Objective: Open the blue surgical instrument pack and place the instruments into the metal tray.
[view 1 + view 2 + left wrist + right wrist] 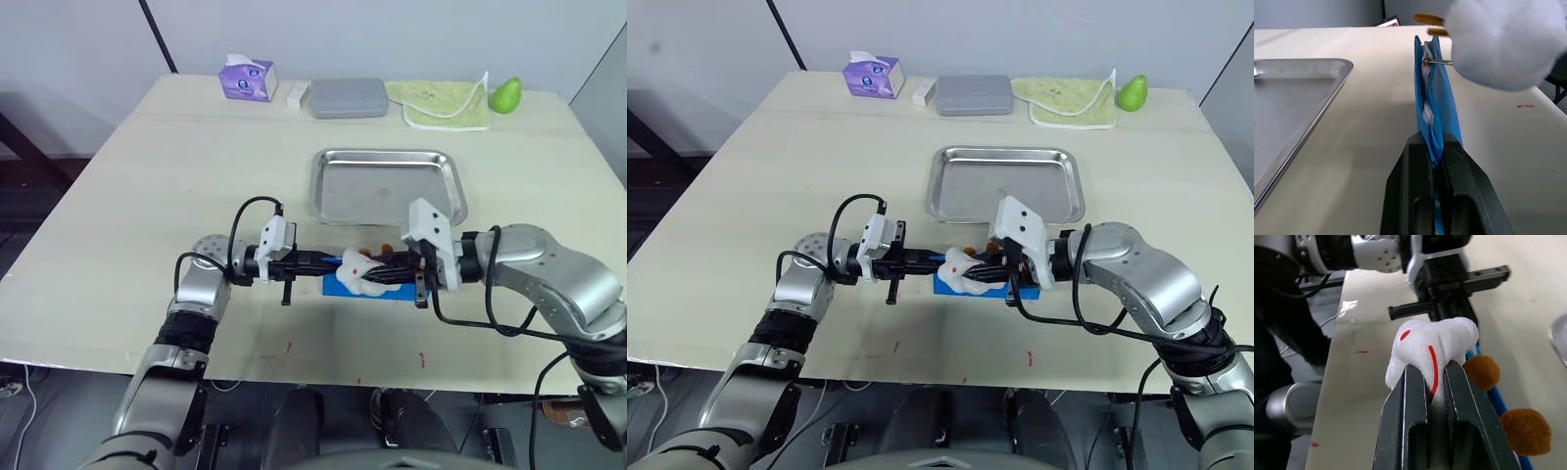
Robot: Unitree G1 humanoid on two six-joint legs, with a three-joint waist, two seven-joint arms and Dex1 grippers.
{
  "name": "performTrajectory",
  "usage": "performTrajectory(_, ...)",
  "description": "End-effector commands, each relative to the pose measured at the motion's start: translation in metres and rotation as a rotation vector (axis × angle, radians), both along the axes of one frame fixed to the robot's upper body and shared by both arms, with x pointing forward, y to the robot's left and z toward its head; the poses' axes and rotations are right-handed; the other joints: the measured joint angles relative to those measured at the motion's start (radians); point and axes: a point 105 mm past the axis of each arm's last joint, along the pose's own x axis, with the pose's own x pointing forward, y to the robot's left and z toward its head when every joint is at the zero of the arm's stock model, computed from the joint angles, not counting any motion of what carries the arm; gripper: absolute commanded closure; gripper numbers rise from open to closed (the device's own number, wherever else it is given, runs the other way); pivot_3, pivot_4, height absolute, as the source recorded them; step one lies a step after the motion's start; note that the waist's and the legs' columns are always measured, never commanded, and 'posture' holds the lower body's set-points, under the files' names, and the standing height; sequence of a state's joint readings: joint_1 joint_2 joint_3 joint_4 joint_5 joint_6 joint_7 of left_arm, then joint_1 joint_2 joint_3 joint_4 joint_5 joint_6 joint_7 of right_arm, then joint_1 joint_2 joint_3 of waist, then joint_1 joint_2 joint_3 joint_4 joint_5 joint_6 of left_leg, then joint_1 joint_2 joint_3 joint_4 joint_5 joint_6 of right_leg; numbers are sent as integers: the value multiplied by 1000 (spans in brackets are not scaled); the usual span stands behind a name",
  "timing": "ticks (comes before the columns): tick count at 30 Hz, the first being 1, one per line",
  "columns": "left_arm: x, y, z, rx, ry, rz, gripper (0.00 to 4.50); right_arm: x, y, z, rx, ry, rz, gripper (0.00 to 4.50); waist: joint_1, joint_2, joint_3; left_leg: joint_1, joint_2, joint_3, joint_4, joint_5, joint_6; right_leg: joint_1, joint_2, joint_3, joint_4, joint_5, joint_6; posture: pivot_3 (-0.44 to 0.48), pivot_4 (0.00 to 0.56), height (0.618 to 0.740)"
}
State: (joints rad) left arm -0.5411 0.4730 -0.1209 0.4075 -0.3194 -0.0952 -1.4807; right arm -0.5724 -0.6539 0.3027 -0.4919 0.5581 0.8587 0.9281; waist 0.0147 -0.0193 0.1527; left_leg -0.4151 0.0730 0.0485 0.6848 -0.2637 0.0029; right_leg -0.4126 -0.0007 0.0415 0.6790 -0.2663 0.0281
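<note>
I find the tray (387,185) bare and the pack (1436,105) just near of it, my left gripper (1436,161) clenched on its edge, my right gripper (1429,382) gripping a white plush toy (1432,347); instruments not yet transferred.

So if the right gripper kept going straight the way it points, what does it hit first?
Probably the left gripper. The right gripper, shut on a white plush toy, points along the blue surgical instrument pack at it, though depth is unclear.
</note>
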Motion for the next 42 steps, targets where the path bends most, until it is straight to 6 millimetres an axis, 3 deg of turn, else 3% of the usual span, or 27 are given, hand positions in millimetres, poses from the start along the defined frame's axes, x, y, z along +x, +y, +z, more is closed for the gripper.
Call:
performTrajectory(1, -4, -6, -10, 39, 29, -28, 4500, -6, 5, 2, -2, -9, 57, 3052, 0, 0, 0, 0, 0, 0, 0, 0, 0, 0, 0, 0, 0, 0, 0, 0, 150, 738)
performTrajectory(2, -4, -7, -9, 39, 28, -30, 4500, -7, 5, 1, -9, -7, 67, 2442, 0, 0, 0, 0, 0, 0, 0, 0, 0, 0, 0, 0, 0, 0, 0, 0, 150, 738)
performTrajectory(3, -5, -7, -8, 40, 26, -33, 4500, -8, 5, 2, -8, -7, 77, 2249, 0, 0, 0, 0, 0, 0, 0, 0, 0, 0, 0, 0, 0, 0, 0, 0, 150, 738)
performTrajectory(8, -7, -9, -4, 37, 20, -45, 4500, -16, 2, 19, 75, -1, 119, 116, 1, 0, 0, 0, 0, 0, 0, 0, 0, 0, 0, 0, 0, 0, 0, 0, 150, 738)
performTrajectory(16, -8, -2, -3, 41, 14, -46, 4500, -24, -31, 47, 224, -145, 42, 116, 1, 0, 0, -1, 0, 0, 0, 0, 0, 0, 0, 0, -1, 0, 0, 0, 150, 738)
performTrajectory(20, -7, 2, -6, 41, 11, -35, 4500, -23, -71, 46, 269, -165, -130, 116, 0, 0, 0, 0, 0, -1, 0, 0, 0, 0, 0, 0, 0, 0, 0, 0, 150, 738)
performTrajectory(26, -7, 3, -8, 43, 2, -26, 4500, -43, -135, 30, 183, -133, -312, 116, -3, 0, 0, 1, 0, 0, 0, 0, 0, 1, 0, 0, 0, 0, 0, 0, 150, 738)
performTrajectory(32, -8, 8, -9, 44, -2, -19, 4500, -64, -183, 26, 108, -109, -453, 116, -2, 1, -1, 2, 0, 0, -1, 0, 0, 2, 1, 1, -1, 0, 0, 0, 150, 738)
performTrajectory(37, -9, 10, -10, 51, 1, -23, 4500, -77, -207, 22, 55, -82, -492, 116, -7, 2, -2, 3, 0, 0, -1, 0, 0, 3, 2, 2, 0, 0, 0, 0, 150, 738)
performTrajectory(42, -9, 10, -9, 50, 3, -25, 4500, -73, -206, 26, 54, -94, -476, 116, -7, 3, -2, 3, 0, 0, -1, 0, 0, 3, 2, 2, -1, 0, 0, 0, 150, 738)
